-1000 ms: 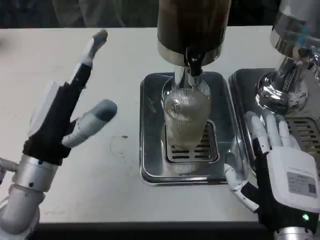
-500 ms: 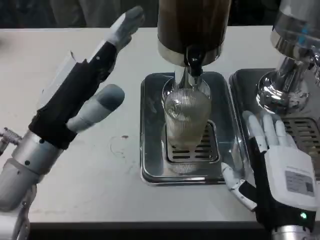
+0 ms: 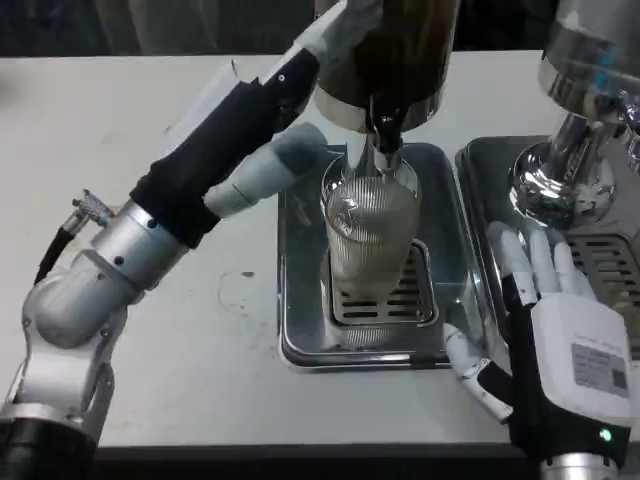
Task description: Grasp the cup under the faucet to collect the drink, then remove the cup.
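Left robot hand (image 3: 262, 130) now nearer one cup (image 3: 372, 232).

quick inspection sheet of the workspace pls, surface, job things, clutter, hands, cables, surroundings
surface: white table, a few faint marks near the tray.
job's things: clear ribbed glass cup stands upright on the grate of the shiny steel drip tray, under the black faucet of the dark drink dispenser; pale liquid seems to fill much of it.
clutter: nothing seen.
hands: left hand is raised by the dispenser and cup, fingers apart, holding nothing; right hand lies open beside the tray's right edge.
cables: one dark cable at the left forearm.
surroundings: second chrome dispenser on its own tray at the right.
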You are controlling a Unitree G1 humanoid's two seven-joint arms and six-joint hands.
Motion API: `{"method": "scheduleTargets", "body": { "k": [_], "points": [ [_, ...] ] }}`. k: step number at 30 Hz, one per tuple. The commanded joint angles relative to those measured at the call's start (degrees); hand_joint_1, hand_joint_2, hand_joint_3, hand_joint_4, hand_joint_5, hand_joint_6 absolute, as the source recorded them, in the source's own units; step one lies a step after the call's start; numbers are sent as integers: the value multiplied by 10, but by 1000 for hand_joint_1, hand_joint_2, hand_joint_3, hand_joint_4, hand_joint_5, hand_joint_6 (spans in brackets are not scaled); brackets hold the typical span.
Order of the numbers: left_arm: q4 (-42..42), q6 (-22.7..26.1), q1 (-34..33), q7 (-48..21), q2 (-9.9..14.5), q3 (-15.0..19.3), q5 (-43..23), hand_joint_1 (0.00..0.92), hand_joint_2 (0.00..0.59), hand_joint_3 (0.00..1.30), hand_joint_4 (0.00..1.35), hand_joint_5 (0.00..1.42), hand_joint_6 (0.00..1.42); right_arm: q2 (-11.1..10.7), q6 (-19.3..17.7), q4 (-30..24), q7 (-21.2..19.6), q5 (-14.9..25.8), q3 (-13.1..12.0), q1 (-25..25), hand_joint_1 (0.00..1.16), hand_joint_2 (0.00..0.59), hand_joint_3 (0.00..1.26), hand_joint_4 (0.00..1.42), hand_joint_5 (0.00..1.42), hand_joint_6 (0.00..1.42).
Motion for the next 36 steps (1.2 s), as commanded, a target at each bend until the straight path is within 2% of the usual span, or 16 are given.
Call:
{"method": "scheduleTargets", "body": {
  "k": [1, 3, 9, 16, 26, 33, 36],
  "points": [
    [41, -2, -43, -25, -15, -6, 20, 0, 67, 0, 0, 0, 0, 4, 4, -6, -11, -4, -3, 8, 269, 446, 74, 0, 0, 97],
    [50, -3, -53, -34, -23, -6, 19, 0, 65, 0, 0, 0, 0, 6, 5, -8, -11, -6, -1, 11, 269, 446, 74, 0, 0, 97],
    [71, 54, -71, -91, -58, 12, -44, 0, 61, 0, 0, 0, 0, 9, 10, -10, -15, -8, 1, 17, 268, 446, 74, 0, 0, 97],
    [73, 121, -73, -131, -82, 42, -91, 0, 58, 0, 0, 0, 0, 10, 13, -14, -14, -8, 4, 20, 268, 446, 74, 0, 0, 97],
    [92, 172, -91, -153, -92, 74, -105, 0, 50, 0, 0, 0, 0, 14, 15, -16, -13, -8, 4, 23, 268, 446, 71, 0, 0, 97],
    [88, 188, -91, -168, -94, 78, -100, 0, 44, 0, 0, 5, 0, 14, 14, -14, -12, -8, 4, 22, 266, 446, 66, 0, 0, 97],
    [83, 180, -88, -171, -91, 73, -88, 0, 44, 0, 0, 6, 0, 14, 13, -14, -12, -7, 4, 21, 266, 446, 65, 0, 0, 97]
  ]
}}
